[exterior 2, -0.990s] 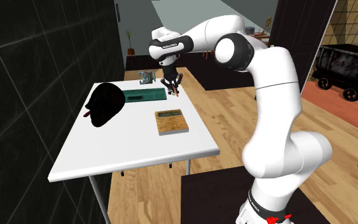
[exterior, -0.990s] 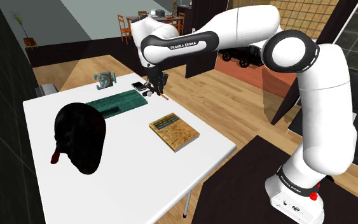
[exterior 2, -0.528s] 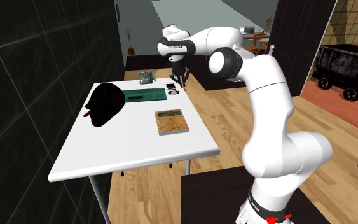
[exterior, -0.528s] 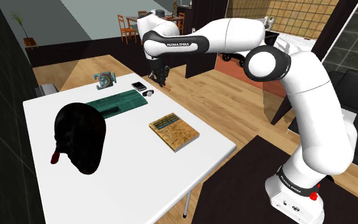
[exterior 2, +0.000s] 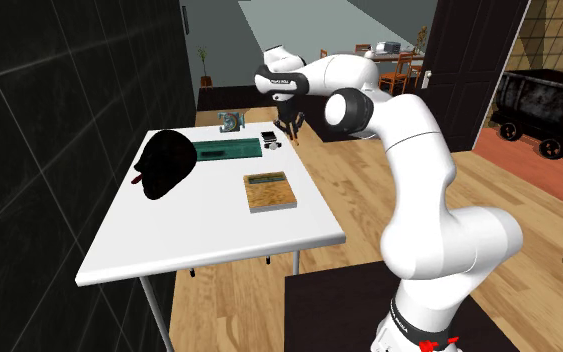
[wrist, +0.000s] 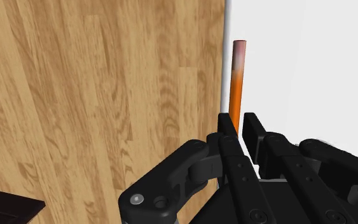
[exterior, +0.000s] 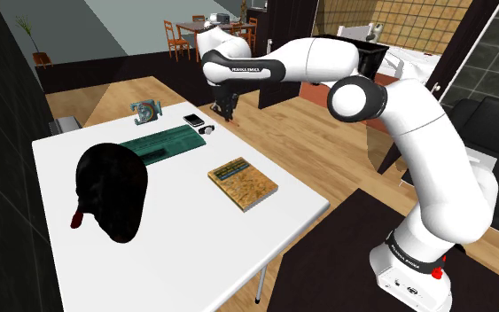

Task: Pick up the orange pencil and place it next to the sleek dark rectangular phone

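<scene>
Here the dark phone (exterior: 193, 119) lies near the tabletop's (exterior: 176, 230) far edge. Just right of it, the hand (exterior: 227, 110) grips the orange pencil (wrist: 236, 83) by one end over the rim, probably so it can be lowered alongside the phone.

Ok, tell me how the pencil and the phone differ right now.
The pencil is a thin orange stick; the phone is a flat dark rectangle. The pencil is clasped in the claw; the phone lies on the white table. Both are near one table corner.
</scene>
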